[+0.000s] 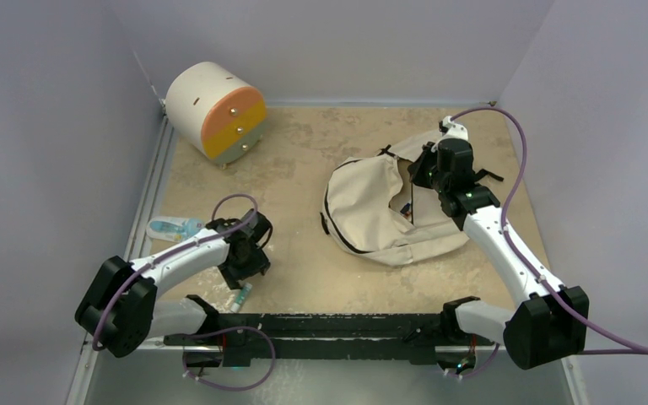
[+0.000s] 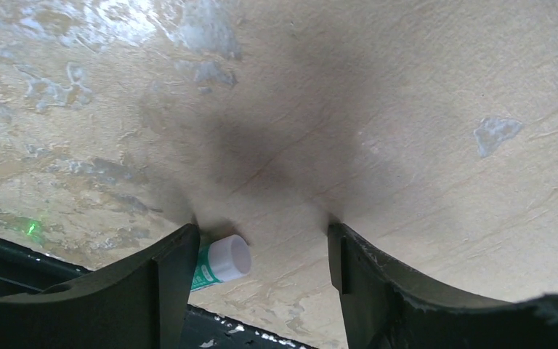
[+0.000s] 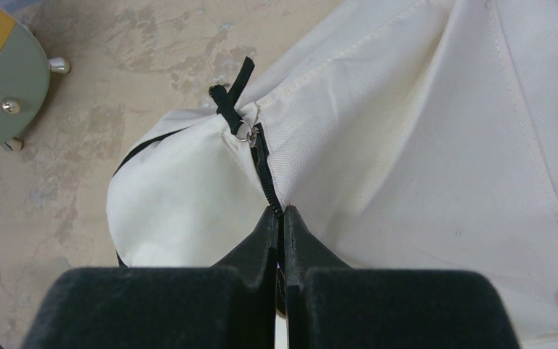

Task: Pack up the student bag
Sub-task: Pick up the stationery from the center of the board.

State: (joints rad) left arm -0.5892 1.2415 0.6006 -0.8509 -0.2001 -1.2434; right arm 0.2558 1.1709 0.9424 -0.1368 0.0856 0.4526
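Note:
The student bag (image 1: pixel 371 211) is a cream fabric backpack with black zipper lines, slumped on the table right of centre. My right gripper (image 1: pixel 424 171) is at its far right side, shut on the bag's zipper edge (image 3: pixel 277 215). The cloth (image 3: pixel 407 145) is pulled up taut, and the zipper pull (image 3: pixel 243 132) lies just beyond the fingertips. My left gripper (image 1: pixel 249 253) is low over the table at the near left. It stands open (image 2: pixel 261 247) with bare tabletop between its fingers. A small green tube with a white cap (image 2: pixel 223 263) lies right beside the left finger (image 2: pixel 167 283), partly hidden behind it.
A cream cylindrical drawer unit with an orange front (image 1: pixel 217 110) stands at the back left. A clear bottle with a blue label (image 1: pixel 173 228) lies by the left wall. The small tube (image 1: pixel 242 294) is near the black base rail (image 1: pixel 329 325). Walls enclose the table on three sides.

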